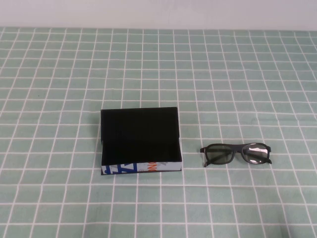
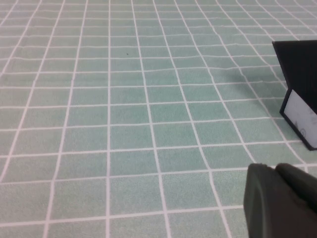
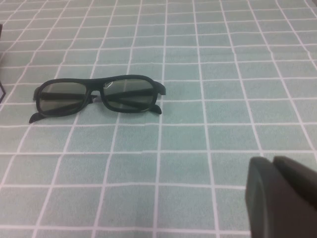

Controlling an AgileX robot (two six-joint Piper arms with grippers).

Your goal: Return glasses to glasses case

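The glasses are black and thick-rimmed and lie on the tablecloth to the right of the glasses case, lenses upright and arms folded. They also show in the right wrist view. The glasses case is a flat black box with a white front edge printed in blue and orange; its lid looks raised at the back. One end of the case shows in the left wrist view. My left gripper is shut and empty, off to the case's left. My right gripper is shut and empty, short of the glasses. Neither arm shows in the high view.
A green tablecloth with a white grid covers the whole table. A pale wall runs along the far edge.
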